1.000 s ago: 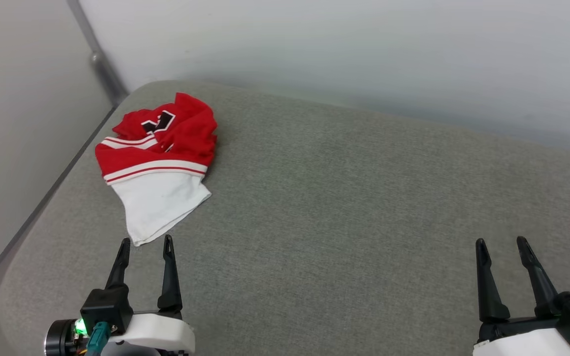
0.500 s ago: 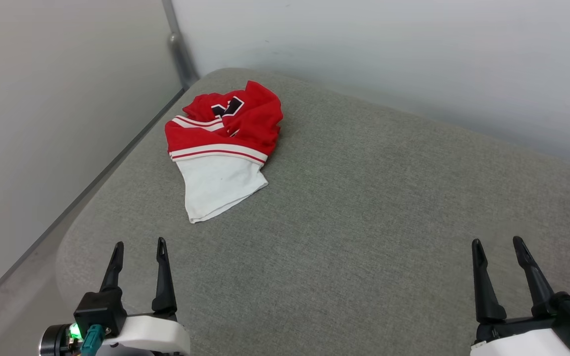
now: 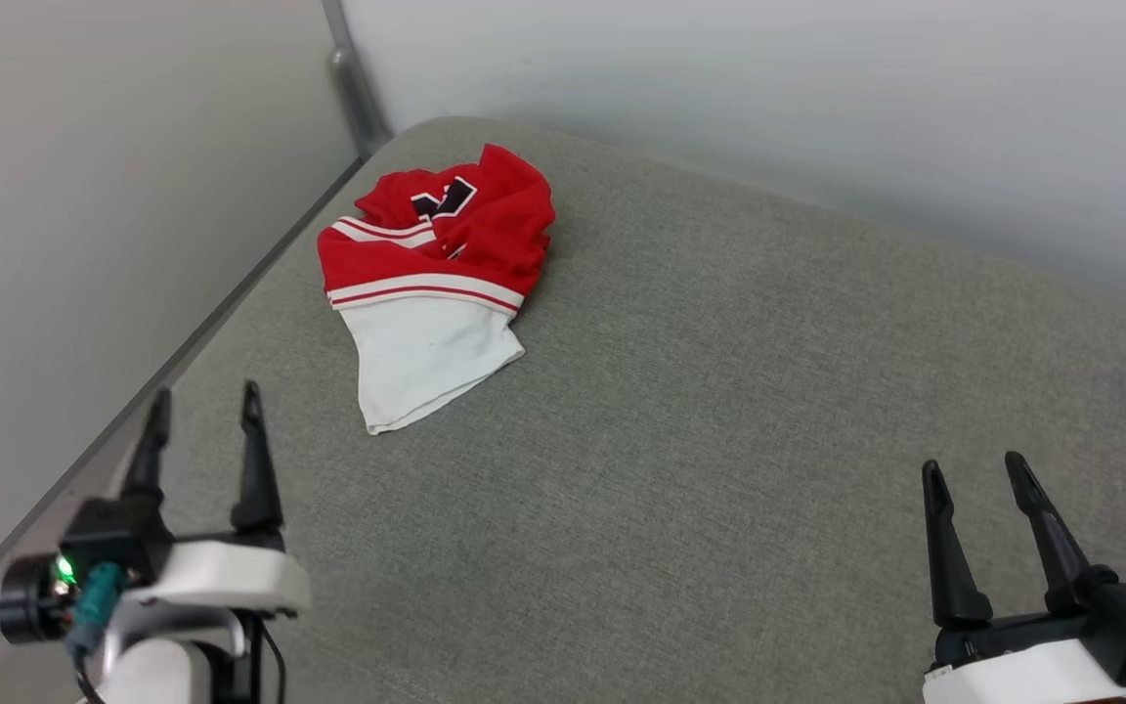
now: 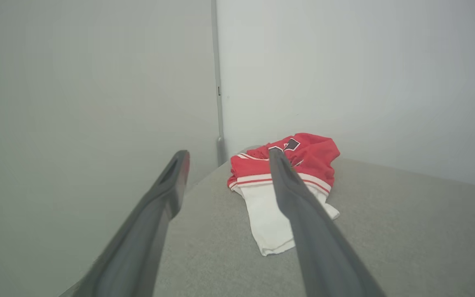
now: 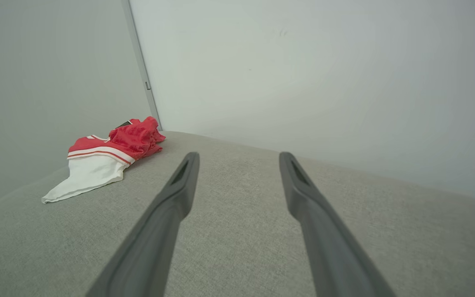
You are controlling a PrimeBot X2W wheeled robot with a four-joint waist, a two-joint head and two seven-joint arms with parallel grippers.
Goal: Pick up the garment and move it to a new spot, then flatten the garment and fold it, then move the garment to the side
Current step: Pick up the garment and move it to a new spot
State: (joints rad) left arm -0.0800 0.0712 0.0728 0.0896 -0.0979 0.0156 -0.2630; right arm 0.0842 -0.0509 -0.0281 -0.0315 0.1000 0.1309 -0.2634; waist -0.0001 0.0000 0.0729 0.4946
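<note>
The garment (image 3: 431, 279) is a crumpled red shirt with a white sleeve, striped trim and black lettering, bunched at the far left corner of the grey surface. In the left wrist view the garment (image 4: 287, 181) sits ahead, partly behind my right-hand finger. From the right wrist view the garment (image 5: 105, 159) lies far off to the left. My left gripper (image 3: 203, 406) hovers open near the left edge, short of the white sleeve tip. Open and empty, my right gripper (image 3: 974, 469) stays at the lower right.
The grey fabric-covered surface (image 3: 719, 411) has a rounded far-left corner and a left edge beside a pale wall (image 3: 84, 196). A metal strip (image 3: 353, 88) runs up the wall corner. Another pale wall (image 3: 817, 117) closes the far side.
The camera swung left over the last second, shifting the whole picture. Since half a second ago my left gripper has risen and moved left toward the surface edge. The garment lies as before.
</note>
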